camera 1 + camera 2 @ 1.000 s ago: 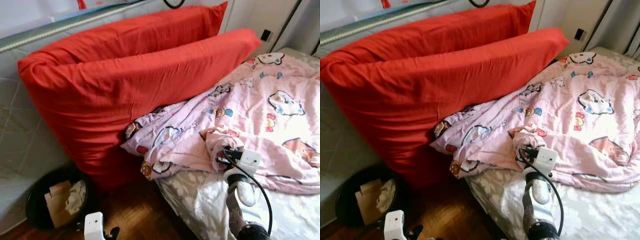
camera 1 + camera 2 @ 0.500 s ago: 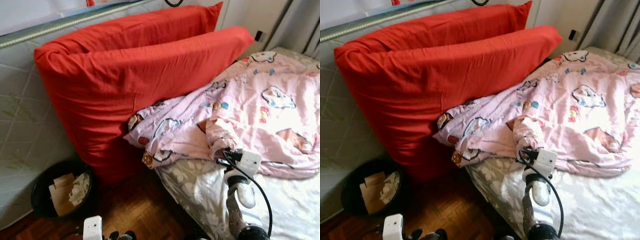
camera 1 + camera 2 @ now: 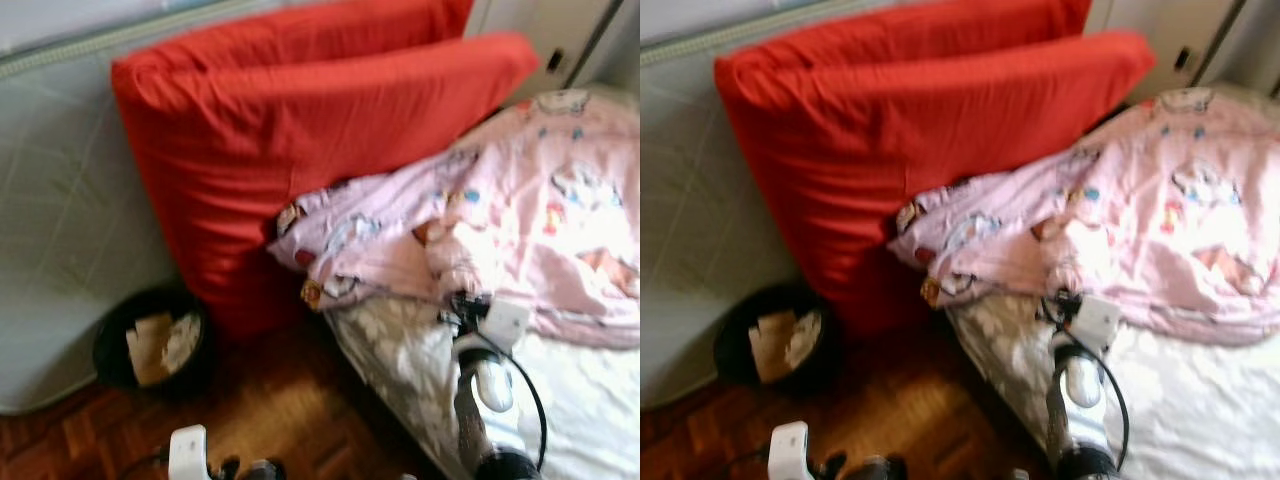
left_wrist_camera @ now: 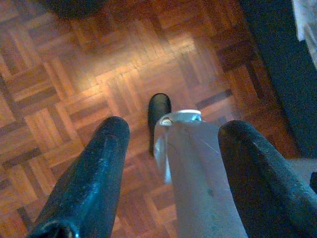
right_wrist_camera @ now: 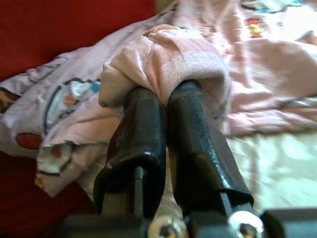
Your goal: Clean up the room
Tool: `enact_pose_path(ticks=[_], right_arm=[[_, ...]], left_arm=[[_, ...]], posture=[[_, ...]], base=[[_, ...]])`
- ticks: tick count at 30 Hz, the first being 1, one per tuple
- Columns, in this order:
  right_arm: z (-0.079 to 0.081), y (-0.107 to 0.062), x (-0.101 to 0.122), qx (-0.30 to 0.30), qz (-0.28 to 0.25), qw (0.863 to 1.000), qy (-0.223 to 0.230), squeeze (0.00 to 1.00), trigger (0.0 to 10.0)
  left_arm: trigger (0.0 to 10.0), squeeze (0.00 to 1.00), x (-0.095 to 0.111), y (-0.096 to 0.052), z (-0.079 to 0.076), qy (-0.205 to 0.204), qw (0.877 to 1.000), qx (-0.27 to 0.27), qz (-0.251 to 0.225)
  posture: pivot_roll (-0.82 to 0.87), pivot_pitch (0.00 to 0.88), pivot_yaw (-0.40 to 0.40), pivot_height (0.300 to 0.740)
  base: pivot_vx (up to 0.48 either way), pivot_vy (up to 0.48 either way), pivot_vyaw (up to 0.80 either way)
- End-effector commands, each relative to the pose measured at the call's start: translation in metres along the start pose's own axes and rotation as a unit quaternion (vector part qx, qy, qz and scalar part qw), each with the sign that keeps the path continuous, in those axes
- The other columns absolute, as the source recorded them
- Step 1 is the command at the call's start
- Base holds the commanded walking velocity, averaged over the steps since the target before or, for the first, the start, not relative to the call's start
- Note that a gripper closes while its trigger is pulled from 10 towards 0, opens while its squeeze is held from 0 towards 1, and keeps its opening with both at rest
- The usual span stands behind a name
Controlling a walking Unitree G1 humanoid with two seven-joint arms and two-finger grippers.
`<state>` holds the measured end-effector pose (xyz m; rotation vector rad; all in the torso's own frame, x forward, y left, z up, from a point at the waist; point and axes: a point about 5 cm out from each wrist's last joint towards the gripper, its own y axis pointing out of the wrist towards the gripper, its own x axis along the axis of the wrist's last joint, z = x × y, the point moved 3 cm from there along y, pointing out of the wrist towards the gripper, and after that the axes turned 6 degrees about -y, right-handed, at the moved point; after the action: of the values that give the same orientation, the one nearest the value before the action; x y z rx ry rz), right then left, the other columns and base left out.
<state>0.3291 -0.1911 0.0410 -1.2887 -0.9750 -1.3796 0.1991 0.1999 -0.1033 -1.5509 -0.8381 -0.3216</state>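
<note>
right gripper (image 5: 166, 99) clamped on pink blanket (image 3: 520, 220) fold at bed edge, right of frame | left gripper (image 4: 171, 144) held open above parquet floor (image 4: 74, 74)

Left gripper (image 4: 171, 144): I see its two black fingers (image 4: 94, 173) spread wide apart, nothing between them.
Floor (image 4: 74, 84): reddish-brown parquet in a basket-weave pattern, with a bright patch of light near the middle.
Leg (image 4: 198, 173): I make out a silver-grey robot leg between the fingers, ending in a black foot (image 4: 159, 111) on the parquet.
Far corner: a dark round shape (image 4: 69, 6), too cropped to identify.
</note>
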Motion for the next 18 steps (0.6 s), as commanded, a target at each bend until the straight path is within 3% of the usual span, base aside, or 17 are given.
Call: enact_pose_path(ticks=[1, 18], right_arm=[[0.0006, -0.0003, 0.0036, -0.002, -0.012, 1.000, 0.004, 0.00, 10.0], [0.0031, 0.0005, 0.0082, 0.003, -0.024, 1.000, 0.005, 0.00, 10.0]], left_arm=[[10.0, 0.00, -0.0100, -0.0029, 0.0053, 0.009, 1.000, 0.006, 0.018], [10.0, 0.00, -0.0091, -0.0024, 0.0045, 0.009, 1.000, 0.006, 0.018]], posture=[[0.00, 0.136, -0.001, 0.740], [0.01, 0.161, -0.004, 0.740]], base=[[-0.274, 0.000, 0.00], [-0.272, 0.000, 0.00]])
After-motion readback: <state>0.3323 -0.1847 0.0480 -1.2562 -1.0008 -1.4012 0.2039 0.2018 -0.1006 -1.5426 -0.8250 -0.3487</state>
